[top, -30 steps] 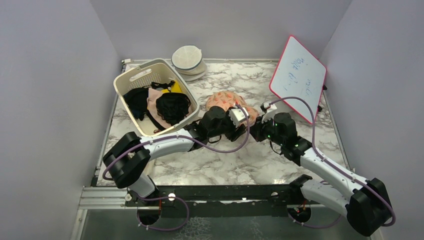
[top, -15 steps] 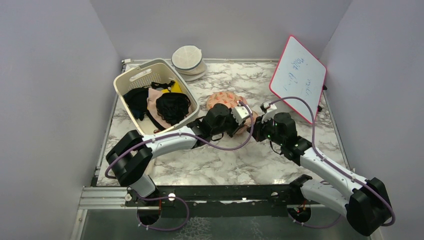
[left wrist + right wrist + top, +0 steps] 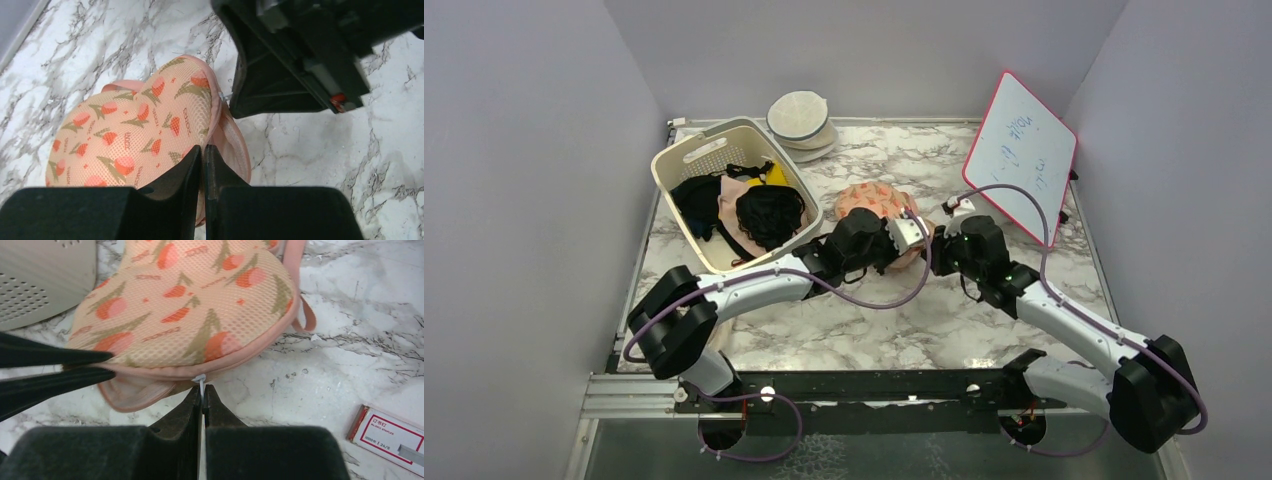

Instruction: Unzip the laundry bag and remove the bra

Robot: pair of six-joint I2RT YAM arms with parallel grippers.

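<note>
Little free room around the laundry bag [image 3: 872,199].
Left of it, blocked by the slotted basket [image 3: 692,150] just beside; along its near edge, crowded by the left gripper [image 3: 203,152] and right gripper [image 3: 202,395], both clamped there; right of it, a staple box [image 3: 387,437], then the tilted whiteboard [image 3: 1021,155]; open marble table [image 3: 904,320] in front of it.

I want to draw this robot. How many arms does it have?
2. The left arm comes from the left, fingers on the peach laundry bag. The right arm comes from the right, fingers pinching its zip pull. None seem hidden.
</note>
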